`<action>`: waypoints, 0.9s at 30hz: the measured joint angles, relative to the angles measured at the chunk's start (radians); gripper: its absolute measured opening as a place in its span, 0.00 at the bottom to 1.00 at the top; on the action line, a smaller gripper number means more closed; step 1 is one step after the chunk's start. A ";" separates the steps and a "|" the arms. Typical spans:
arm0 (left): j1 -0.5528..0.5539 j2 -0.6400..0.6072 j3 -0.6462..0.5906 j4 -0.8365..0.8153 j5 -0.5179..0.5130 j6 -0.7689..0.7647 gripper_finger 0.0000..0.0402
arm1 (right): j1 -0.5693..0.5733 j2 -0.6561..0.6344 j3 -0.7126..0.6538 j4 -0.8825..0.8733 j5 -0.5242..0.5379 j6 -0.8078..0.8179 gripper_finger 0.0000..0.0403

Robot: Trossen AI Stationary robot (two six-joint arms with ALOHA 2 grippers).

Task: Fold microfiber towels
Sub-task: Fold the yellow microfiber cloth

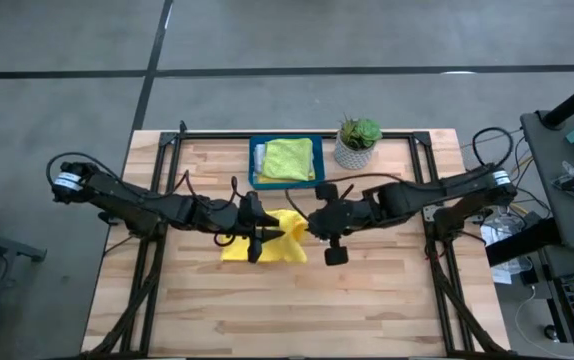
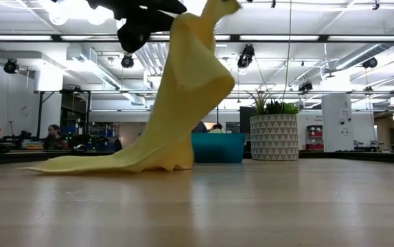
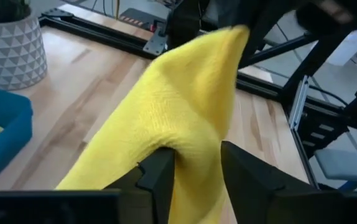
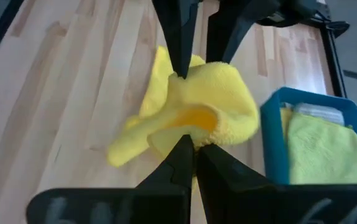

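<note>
A: Where is the yellow towel (image 1: 272,240) now?

B: In the high view we have it at the centre of the frame, between our two grippers. In the low view one part hangs up to the top of the frame, and its lower edge lies on the wooden table (image 1: 367,300).

A: What do our claws do?

B: The right gripper (image 4: 192,144) is closed and pinches a fold of the yellow towel, at the lower middle of its wrist view. The left gripper (image 3: 197,163) has its fingers apart, with the cloth passing between them; the cloth touches at least one finger, but we cannot tell if it is really held.

A: Which step is this?

B: We think it is before the first fold: the towel is held up and passed from the left gripper to the right, to find its corners. A lime green towel (image 1: 288,158) already lies in the blue tray (image 1: 255,170) at the upper centre, beside the potted plant (image 1: 357,141).

A: What does the next move need?

B: We judge that the left gripper must let go and the right one draw the towel away so that it hangs, for the left to grip another edge or corner.
</note>
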 joint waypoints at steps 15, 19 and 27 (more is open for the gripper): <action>0.019 -0.010 0.013 0.193 0.000 0.120 0.30 | -0.001 0.001 0.348 -0.285 -0.001 0.091 0.02; 0.019 -0.005 0.017 0.224 0.001 0.172 0.30 | -0.023 0.001 0.418 -0.322 0.000 0.137 0.02; -0.013 0.044 0.017 0.232 0.003 0.285 0.49 | -0.128 0.060 0.444 -0.350 0.082 0.202 0.02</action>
